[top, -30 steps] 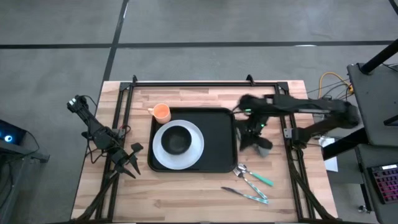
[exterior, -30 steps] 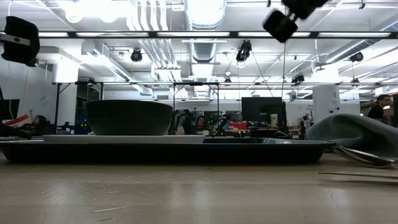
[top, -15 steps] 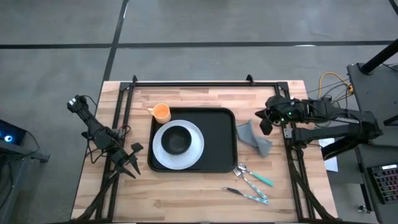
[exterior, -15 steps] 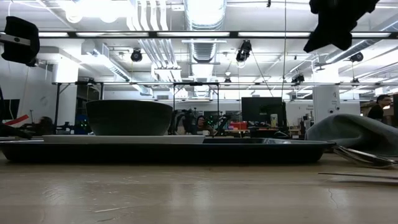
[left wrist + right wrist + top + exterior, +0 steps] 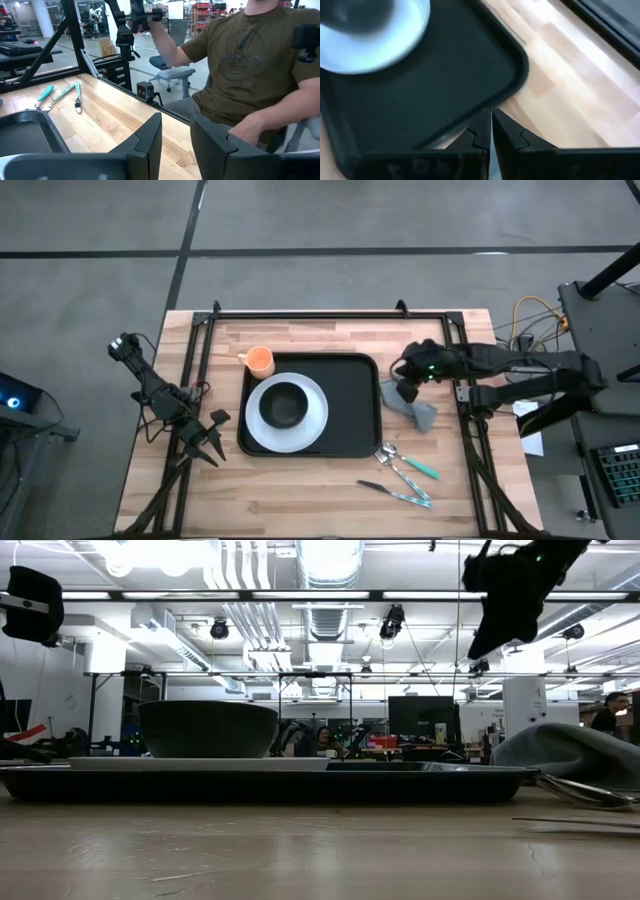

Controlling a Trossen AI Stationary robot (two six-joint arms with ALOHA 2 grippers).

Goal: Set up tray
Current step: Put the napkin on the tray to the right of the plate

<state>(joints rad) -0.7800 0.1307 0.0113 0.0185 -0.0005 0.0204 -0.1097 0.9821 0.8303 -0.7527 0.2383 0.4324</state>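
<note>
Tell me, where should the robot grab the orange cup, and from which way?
Probably by its rim, coming straight down from above. The orange cup stands upright with its open mouth facing up, so one finger could go inside and one outside the wall. It sits on the tray, in its corner, so the side away from the plate looks easier. The left gripper is nearer than the right gripper.

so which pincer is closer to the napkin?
Right. The right pincer hangs high above the napkin's tray-side edge. The left pincer is parked off the tray's far side, near the table's left edge.
</note>
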